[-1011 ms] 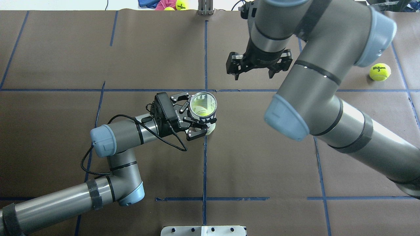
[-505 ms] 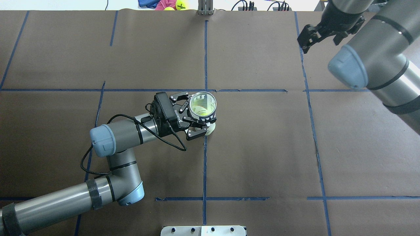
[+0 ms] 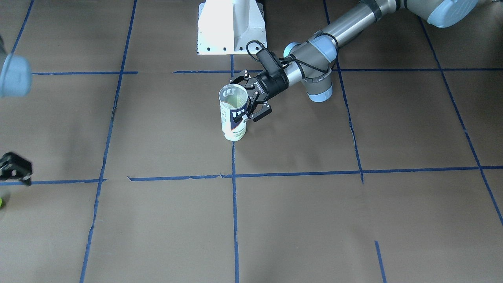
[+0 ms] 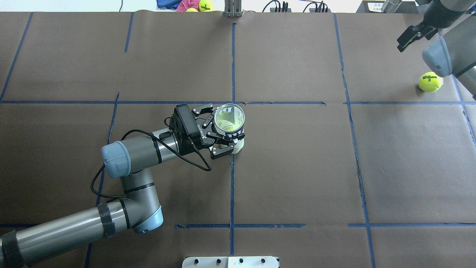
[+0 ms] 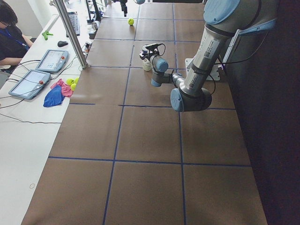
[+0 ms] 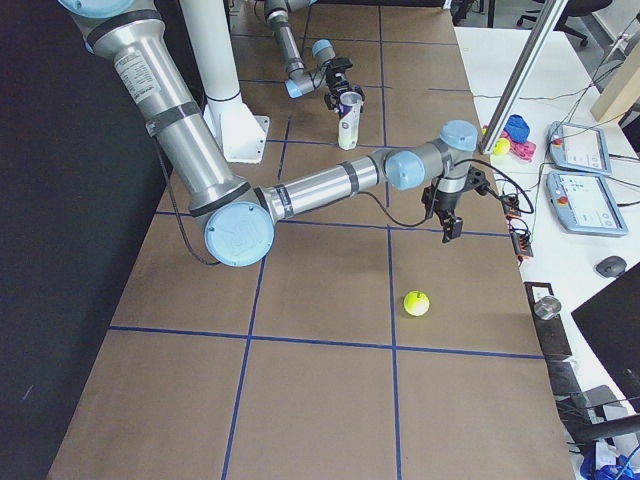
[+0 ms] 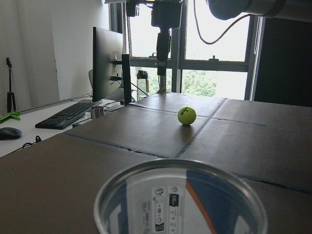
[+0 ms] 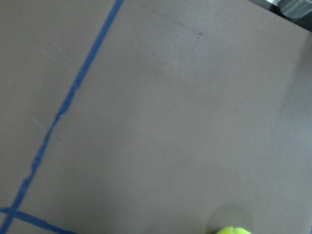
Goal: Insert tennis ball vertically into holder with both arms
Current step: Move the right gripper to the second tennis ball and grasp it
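Observation:
The holder (image 4: 230,123), a clear can with a white and navy label, stands upright near the table's middle, open end up. It also shows in the front view (image 3: 234,114) and the left wrist view (image 7: 180,195). Something yellow-green shows inside it. My left gripper (image 4: 219,131) is shut on the holder's side. A yellow tennis ball (image 4: 430,82) lies on the table at the far right, also in the right side view (image 6: 417,302). My right gripper (image 4: 411,35) is open and empty, raised above the table just behind and left of that ball, partly hidden by its arm.
The white pedestal base (image 3: 232,27) stands at the robot's edge. More tennis balls (image 4: 204,5) and cloths (image 4: 174,4) lie past the far edge by a metal post (image 4: 233,9). Blue tape lines grid the brown table cover (image 4: 297,167).
My right arm has swung from above the table's middle to the far right, hiding and then uncovering the loose tennis ball. My left gripper and the holder have not moved.

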{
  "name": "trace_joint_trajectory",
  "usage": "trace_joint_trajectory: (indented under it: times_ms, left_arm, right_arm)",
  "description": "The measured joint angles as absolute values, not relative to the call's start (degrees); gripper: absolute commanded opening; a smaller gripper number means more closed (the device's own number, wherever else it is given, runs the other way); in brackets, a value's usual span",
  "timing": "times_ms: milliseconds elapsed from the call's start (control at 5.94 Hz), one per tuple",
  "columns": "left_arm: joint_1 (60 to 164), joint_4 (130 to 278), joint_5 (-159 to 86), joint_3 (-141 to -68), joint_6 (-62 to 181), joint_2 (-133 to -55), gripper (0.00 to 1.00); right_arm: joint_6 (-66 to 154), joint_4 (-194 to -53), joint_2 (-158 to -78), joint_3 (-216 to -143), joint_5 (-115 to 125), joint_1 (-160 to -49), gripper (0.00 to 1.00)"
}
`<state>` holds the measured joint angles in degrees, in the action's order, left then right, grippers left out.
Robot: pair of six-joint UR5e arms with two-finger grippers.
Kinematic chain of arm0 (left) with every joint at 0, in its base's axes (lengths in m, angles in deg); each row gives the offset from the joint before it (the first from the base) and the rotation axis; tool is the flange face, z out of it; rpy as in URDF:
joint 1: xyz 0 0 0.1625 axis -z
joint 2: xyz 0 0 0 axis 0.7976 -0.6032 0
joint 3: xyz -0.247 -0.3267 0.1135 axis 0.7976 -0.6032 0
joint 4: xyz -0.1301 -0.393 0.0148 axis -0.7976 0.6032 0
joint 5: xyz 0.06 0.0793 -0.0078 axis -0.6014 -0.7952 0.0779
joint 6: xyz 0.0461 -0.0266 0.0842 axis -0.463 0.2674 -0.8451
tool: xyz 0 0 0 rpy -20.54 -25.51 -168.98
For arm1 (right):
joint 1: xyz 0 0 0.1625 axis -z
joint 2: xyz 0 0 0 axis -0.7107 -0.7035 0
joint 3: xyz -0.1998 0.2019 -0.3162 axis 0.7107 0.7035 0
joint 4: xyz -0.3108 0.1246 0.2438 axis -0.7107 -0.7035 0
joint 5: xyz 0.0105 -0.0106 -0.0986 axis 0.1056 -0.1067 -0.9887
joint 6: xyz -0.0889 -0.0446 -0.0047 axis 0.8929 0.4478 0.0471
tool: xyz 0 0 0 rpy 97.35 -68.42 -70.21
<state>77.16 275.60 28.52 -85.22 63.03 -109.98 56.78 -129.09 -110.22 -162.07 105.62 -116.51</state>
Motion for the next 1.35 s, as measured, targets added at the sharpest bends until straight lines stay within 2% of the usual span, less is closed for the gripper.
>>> trace_joint_trajectory:
  times_ms: [168, 337, 1179, 1347]
  left_arm:
    - [77.16, 275.6, 28.53, -85.22, 63.0, -109.98, 0.87]
    - [77.16, 275.6, 28.53, -85.22, 62.99, -109.95, 0.87]
    - [77.16, 275.6, 28.53, -85.2, 62.98, -109.84, 0.87]
    - [77.16, 275.6, 28.53, -85.17, 62.98, -109.84, 0.87]
  right_arm:
    - [59.33, -121.43, -111.66, -155.61, 105.37, -117.15, 0.99]
    - [60.46, -116.47, -113.62, -152.62, 104.83, -117.27, 0.99]
    - [60.93, -113.17, -117.47, -151.17, 102.17, -114.48, 0.99]
    - [60.91, -113.17, -117.84, -151.1, 101.25, -113.65, 0.76]
